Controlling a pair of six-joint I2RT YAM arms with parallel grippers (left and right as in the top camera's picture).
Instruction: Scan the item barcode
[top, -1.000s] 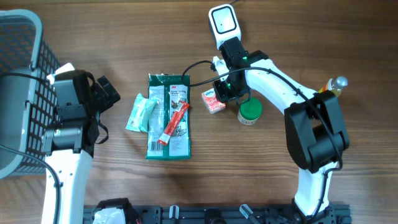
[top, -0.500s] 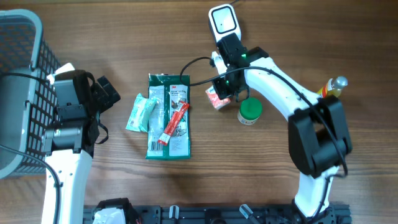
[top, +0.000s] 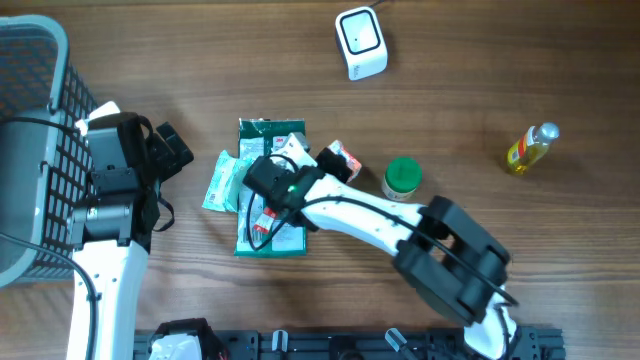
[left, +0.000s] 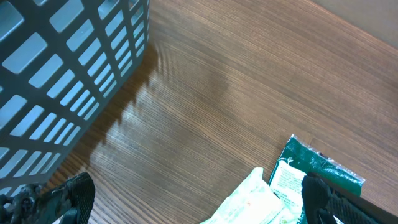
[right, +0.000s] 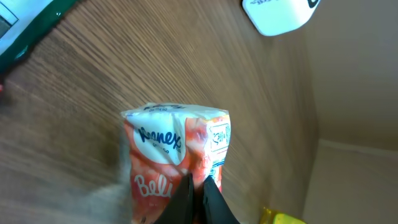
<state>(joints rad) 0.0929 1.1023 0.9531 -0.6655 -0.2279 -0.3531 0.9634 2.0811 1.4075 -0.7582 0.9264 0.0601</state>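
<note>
The right gripper (right: 196, 188) pinches the tissue pack (right: 169, 149) by its edge. The left gripper (left: 198, 202) hangs spread wide beside the basket (left: 59, 68).

Where the right gripper (right: 198, 196) pinches shut, the tissue pack (right: 177, 155) shows clearly, so the contact itself is in view. Beyond the hand the scanner (right: 277, 15) runs off the top edge; below it, the yellow bottle (right: 287, 218) is only a sliver. From above, the arm (top: 370, 215) hides the fingertips and part of the green packet (top: 255, 132).
</note>
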